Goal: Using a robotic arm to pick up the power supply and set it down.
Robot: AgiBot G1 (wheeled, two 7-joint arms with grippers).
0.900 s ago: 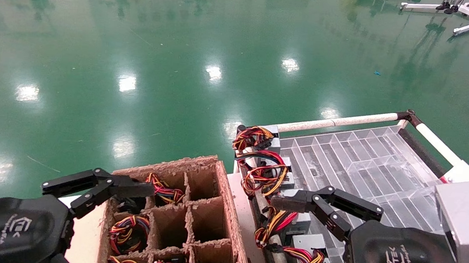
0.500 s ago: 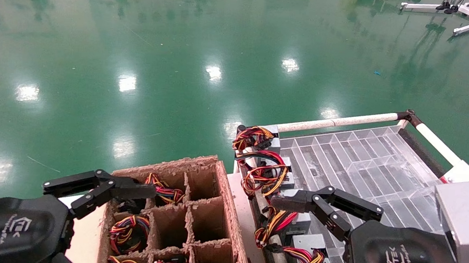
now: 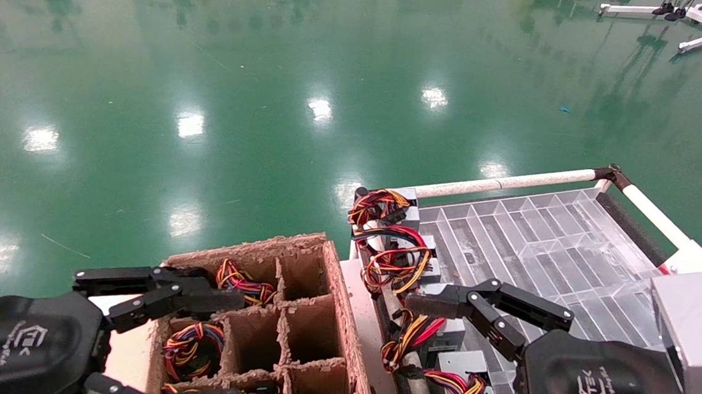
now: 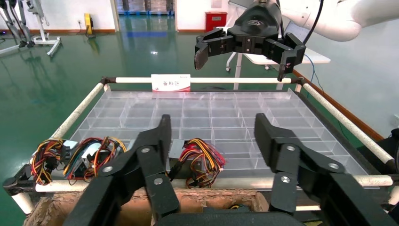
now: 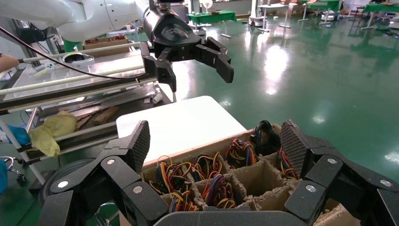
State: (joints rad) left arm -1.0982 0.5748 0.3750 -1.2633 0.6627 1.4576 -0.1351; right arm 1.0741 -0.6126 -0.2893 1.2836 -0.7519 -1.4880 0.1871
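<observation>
Two holders fill the near scene. The clear tray (image 3: 546, 235) on the right has a row of finished units (image 3: 393, 249) along its left edge. The cardboard box (image 3: 332, 294) on the left is split into cells, and several cells are still loaded.

Your left end effector (image 3: 229, 349) hangs over the near left cells of that box with its fingers partly closed and nothing between them. Your right end effector (image 5: 216, 141) is over the near left part of the tray, spread wide and empty, so it looks parked.

The power supply (image 3: 192, 343) that matters lies directly below the left end effector. It sits sunk in its cell with the coloured wires (image 3: 184, 333) bunched on top. It seems to stand on end with its long axis running up and down, so you should come straight down and close across the body, not the wires. The left arm is clearly the nearer one.
</observation>
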